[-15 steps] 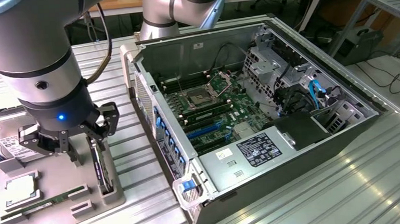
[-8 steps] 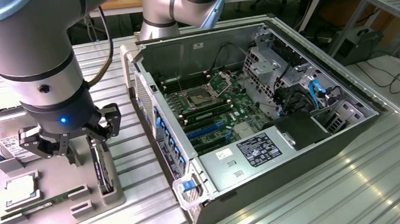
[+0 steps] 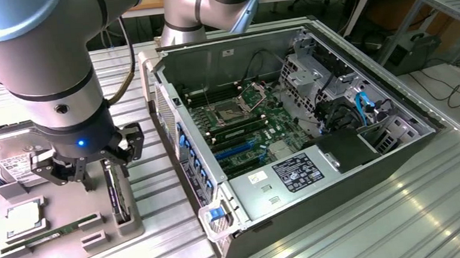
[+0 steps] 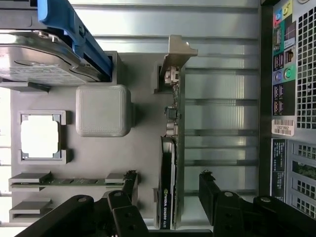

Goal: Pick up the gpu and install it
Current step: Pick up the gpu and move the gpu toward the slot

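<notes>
The gpu point(image 4: 173, 163) stands on its long edge in a slot of the grey fixture tray point(image 4: 143, 163), with its silver bracket point(image 4: 177, 54) at one end. Its black side carries a label. In the exterior view the gpu point(image 3: 119, 196) sits at the tray's right side, directly under my gripper point(image 3: 96, 170). My gripper point(image 4: 168, 185) is open and straddles the card. One black fingertip point(image 4: 130, 181) is on each side, and a gap shows between each fingertip and the card. Nothing is held.
The tray point(image 3: 128, 228) also holds a silver hard drive point(image 3: 8, 160), a CPU point(image 3: 24, 216) and a narrow green RAM stick point(image 3: 52, 233). An open PC case point(image 3: 242, 56) lies to the exterior view's right, motherboard point(image 3: 246, 122) exposed. Its rear panel point(image 4: 291, 98) is close beside the tray.
</notes>
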Controlling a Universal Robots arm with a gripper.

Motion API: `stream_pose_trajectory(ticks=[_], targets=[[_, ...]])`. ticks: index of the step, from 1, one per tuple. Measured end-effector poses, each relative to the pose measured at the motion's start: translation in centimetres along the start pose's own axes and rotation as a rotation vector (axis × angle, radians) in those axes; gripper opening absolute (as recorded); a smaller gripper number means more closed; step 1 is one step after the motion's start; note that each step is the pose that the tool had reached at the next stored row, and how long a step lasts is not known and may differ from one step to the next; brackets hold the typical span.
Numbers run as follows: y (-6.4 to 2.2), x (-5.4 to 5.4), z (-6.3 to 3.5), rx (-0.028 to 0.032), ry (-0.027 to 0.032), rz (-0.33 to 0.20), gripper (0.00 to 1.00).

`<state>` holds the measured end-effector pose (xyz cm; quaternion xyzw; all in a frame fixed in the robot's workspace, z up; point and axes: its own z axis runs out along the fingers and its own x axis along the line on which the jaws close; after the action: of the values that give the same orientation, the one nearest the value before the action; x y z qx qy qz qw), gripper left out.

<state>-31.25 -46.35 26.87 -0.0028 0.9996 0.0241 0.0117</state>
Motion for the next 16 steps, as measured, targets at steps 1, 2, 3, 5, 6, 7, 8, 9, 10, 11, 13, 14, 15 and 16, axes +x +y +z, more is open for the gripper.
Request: stream_pose_trajectory(ticks=[1, 2, 3, 5, 6, 7, 8, 9, 10, 11, 13, 14, 15, 16], targets=[[0.03, 0.0, 0.18, 0.0002, 0.0, 0.0, 0.62], [0.11, 0.0, 0.36, 0.0008, 0.0, 0.0, 0.62], [0.16, 0.0, 0.55, 0.0023, -0.0001, 0.0, 0.62], [0.26, 0.0, 0.92, 0.0072, 0.0, 0.0, 0.62], [0.37, 0.0, 1.32, 0.0119, 0.0001, 0.0, 0.62], [0.45, 0.0, 1.53, 0.0162, 0.0001, -0.001, 0.62], [0.52, 0.0, 1.67, 0.0202, 0.0001, -0.001, 0.62], [0.65, 0.0, 1.85, 0.0219, 0.0002, -0.002, 0.62], [0.8, 0.0, 2.04, 0.0219, 0.0001, -0.002, 0.62], [0.93, 0.0, 2.28, 0.0219, 0.0, -0.002, 0.62], [0.97, 0.0, 2.66, 0.0219, 0.0, -0.002, 0.62], [0.95, 0.0, 3.04, 0.022, 0.0001, -0.002, 0.62], [0.94, 0.0, 3.21, 0.022, 0.0001, -0.002, 0.62], [0.94, 0.1, 3.41, 0.0219, 0.0, -0.002, 0.62]])
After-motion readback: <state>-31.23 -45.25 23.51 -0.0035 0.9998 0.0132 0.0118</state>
